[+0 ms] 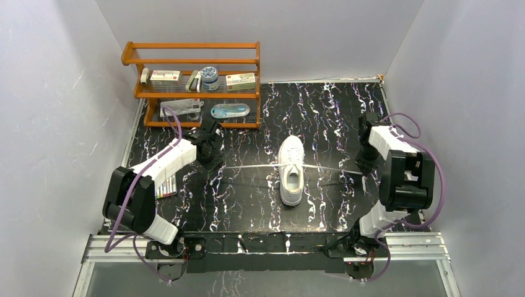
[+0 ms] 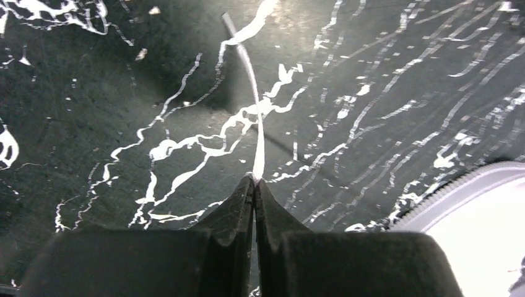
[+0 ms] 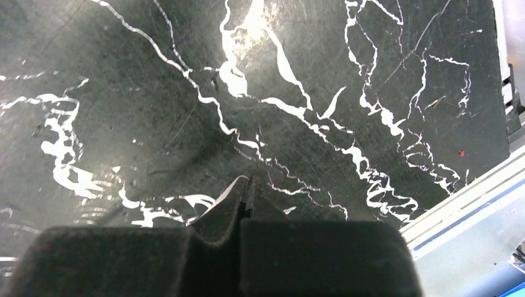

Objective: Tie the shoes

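The white sneaker [image 1: 291, 170] lies on the table [image 1: 247, 204] front-right of the wooden rack [image 1: 192, 61], one lace [image 2: 257, 136] pinched in the closed left gripper [image 2: 254, 180], the other lace [image 1: 334, 169] running taut into the closed right gripper [image 3: 246, 180].

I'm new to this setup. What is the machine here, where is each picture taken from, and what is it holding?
Two robot arms stand at the near edge of a black table. The wide picture looks down from above; the other two come from a camera on each wrist. A white sneaker lies mid-table, a wooden shelf behind it. The left gripper is shut on the left lace; the right gripper, also shut, seems to hold the right lace, pulled straight.
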You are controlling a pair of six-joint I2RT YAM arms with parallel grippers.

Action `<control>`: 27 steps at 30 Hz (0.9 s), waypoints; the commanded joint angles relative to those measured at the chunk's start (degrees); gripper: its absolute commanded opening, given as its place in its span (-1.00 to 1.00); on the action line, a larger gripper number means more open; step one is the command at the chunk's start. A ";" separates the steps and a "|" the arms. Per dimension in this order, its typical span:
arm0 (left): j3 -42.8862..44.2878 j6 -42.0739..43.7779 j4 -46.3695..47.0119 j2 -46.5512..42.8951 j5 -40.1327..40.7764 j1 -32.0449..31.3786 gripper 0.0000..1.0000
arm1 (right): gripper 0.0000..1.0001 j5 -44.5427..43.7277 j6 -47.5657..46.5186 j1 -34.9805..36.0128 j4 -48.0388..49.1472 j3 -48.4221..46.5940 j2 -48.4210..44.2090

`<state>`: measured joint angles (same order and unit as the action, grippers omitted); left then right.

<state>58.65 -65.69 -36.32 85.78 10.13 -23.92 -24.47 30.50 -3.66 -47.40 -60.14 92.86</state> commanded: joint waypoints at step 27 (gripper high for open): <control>-9.55 29.86 23.61 -19.38 -30.59 0.61 0.76 | 0.44 46.36 -17.92 8.26 4.28 -1.32 -6.71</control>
<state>52.73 -44.38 -24.25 70.08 -5.65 -22.50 14.68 15.79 4.84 -40.40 -60.10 85.12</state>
